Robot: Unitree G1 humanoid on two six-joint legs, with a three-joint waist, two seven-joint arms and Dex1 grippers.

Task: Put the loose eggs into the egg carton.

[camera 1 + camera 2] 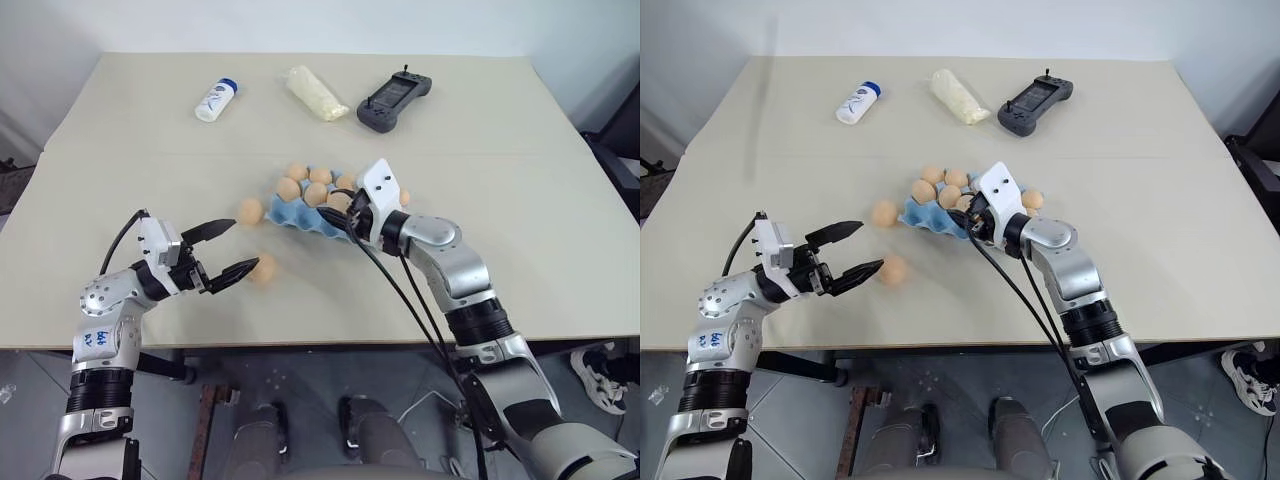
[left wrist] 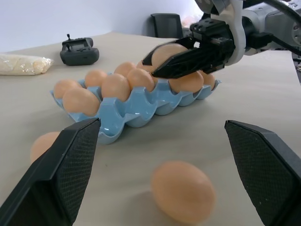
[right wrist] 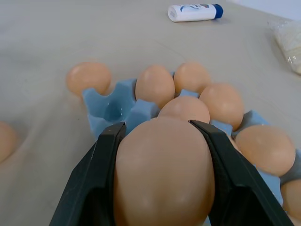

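Eggs, smooth tan ovals with a matte shell, sit in and around the egg carton (image 1: 300,212), a light blue moulded tray with scalloped edges and rounded cups that lies near the middle of the beige tabletop (image 1: 120,140). Several cups on its far and right side are filled; the near-left corner cup (image 3: 113,109) is bare, its inside glossy. Two loose eggs lie on the tabletop: one (image 1: 250,210) just beside the carton's left end, the other (image 1: 264,267) nearer the front edge, apart from the carton.

The right tool (image 3: 160,141) is clamped on one egg (image 3: 163,174), its two black, flat-sided fingers pressed against the shell's opposite flanks, and it hangs over the near side of the carton, above the filled cups. From the left wrist view the same tool (image 2: 188,59) shows with tapering, wedge-shaped fingers enclosing the egg above the carton's far row.

The left tool (image 1: 228,250) stands wide apart, holding nothing, its black fingers with a fine cross-hatched texture on the pads (image 2: 70,160). It is raised over the tabletop to the left of the carton, with the nearer loose egg below the tip of its near finger.

At the far side of the tabletop lie a white cylindrical bottle with a blue cap (image 1: 216,99), a pale, crinkled elongated packet (image 1: 316,93) and a dark grey handheld controller (image 1: 394,101) with short aerials.
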